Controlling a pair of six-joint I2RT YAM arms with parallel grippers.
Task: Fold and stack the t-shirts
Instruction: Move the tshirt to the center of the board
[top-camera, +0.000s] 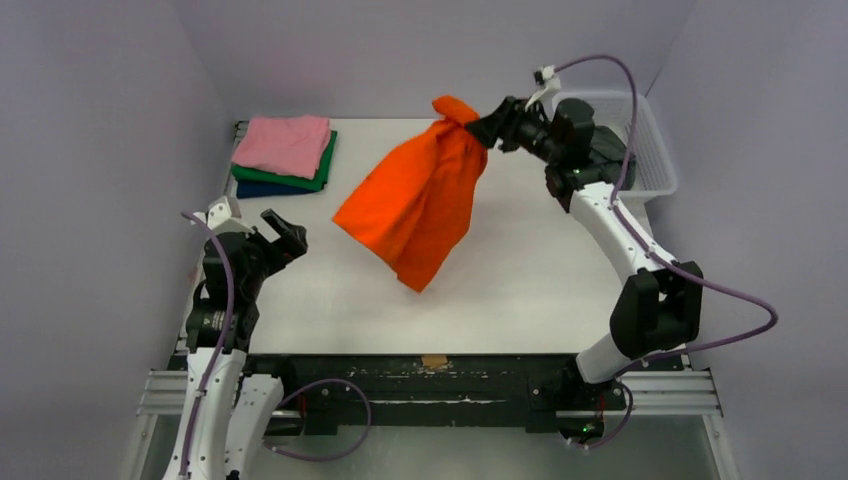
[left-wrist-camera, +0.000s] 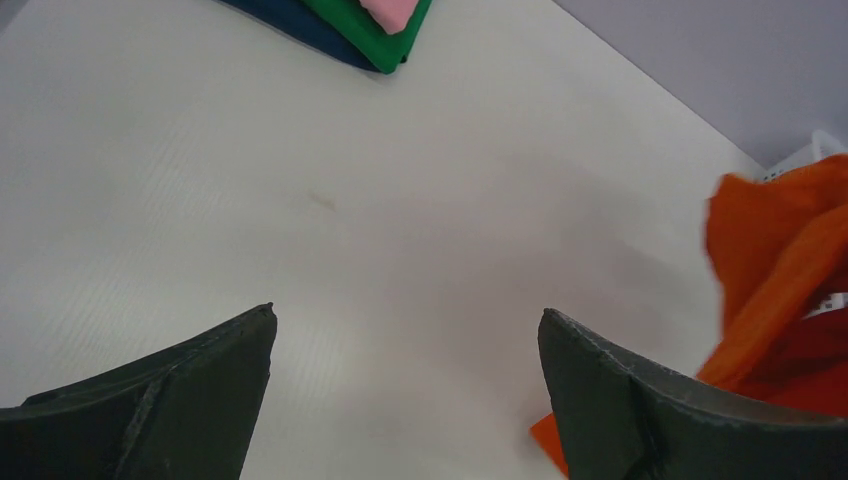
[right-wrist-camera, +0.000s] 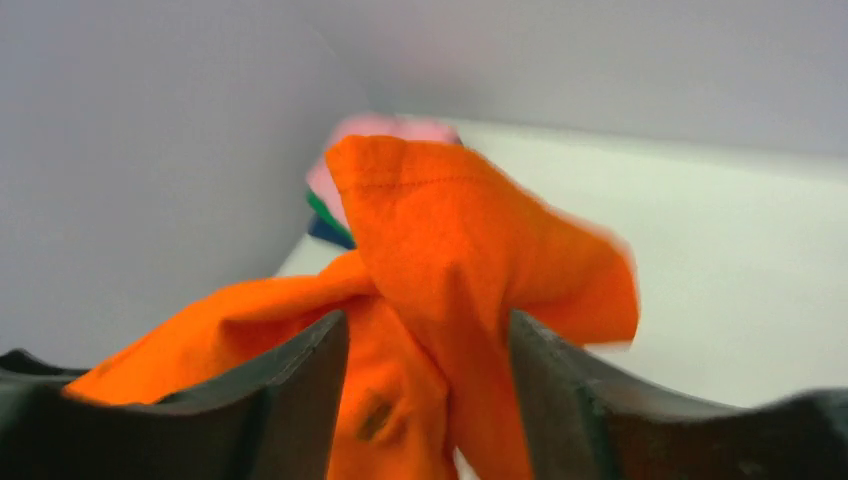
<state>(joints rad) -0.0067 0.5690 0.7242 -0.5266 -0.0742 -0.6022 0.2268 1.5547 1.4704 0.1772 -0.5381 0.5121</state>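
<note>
My right gripper (top-camera: 480, 124) is opening around a bunched top of the bright orange t-shirt (top-camera: 415, 205), which is still up over the back middle of the table; the cloth hangs down and left, its lowest corner near the table's centre. In the right wrist view the orange t-shirt (right-wrist-camera: 450, 250) fills the gap between my fingers (right-wrist-camera: 300, 390). A folded stack with a pink t-shirt (top-camera: 283, 144) on a green t-shirt (top-camera: 322, 172) and a navy blue t-shirt (top-camera: 262, 189) lies at the back left. My left gripper (top-camera: 284, 232) is open and empty above the left of the table.
A white plastic lattice basket (top-camera: 645, 135) stands at the back right, behind my right arm. The white table (top-camera: 520, 290) ends at a metal rail along the near edge. In the left wrist view the stack (left-wrist-camera: 365, 25) is at top and the orange cloth (left-wrist-camera: 790, 280) at right.
</note>
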